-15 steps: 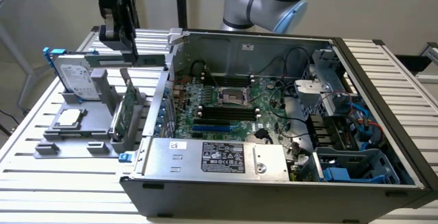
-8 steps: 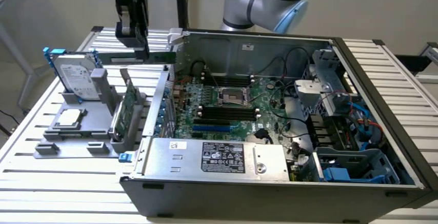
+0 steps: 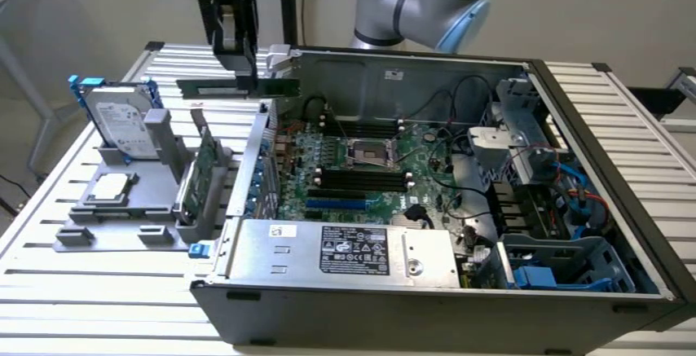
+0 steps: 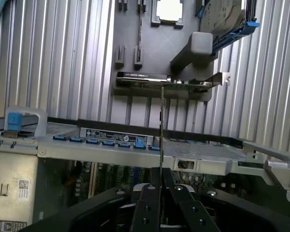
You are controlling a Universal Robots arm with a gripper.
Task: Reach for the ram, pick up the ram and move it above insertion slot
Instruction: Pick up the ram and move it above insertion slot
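Note:
My gripper (image 3: 244,75) is shut on the ram (image 3: 272,87), a long thin green board held level in the air. It hangs over the far corner of the open computer case (image 3: 435,307), on the exterior view's left, above the case wall. In the wrist view the ram (image 4: 162,125) shows edge-on as a thin line running out from between my dark fingers (image 4: 152,193). The black insertion slots (image 3: 359,178) lie on the motherboard inside the case, nearer the camera and further toward the exterior view's right than the ram.
A grey fixture (image 3: 120,209) at the exterior view's left holds a silver hard drive (image 3: 122,124), an upright green expansion card (image 3: 201,177) and a square chip (image 3: 112,186). The case contains a power supply (image 3: 348,250), cables and drive cages (image 3: 544,169). Slatted metal table (image 3: 65,291) all around.

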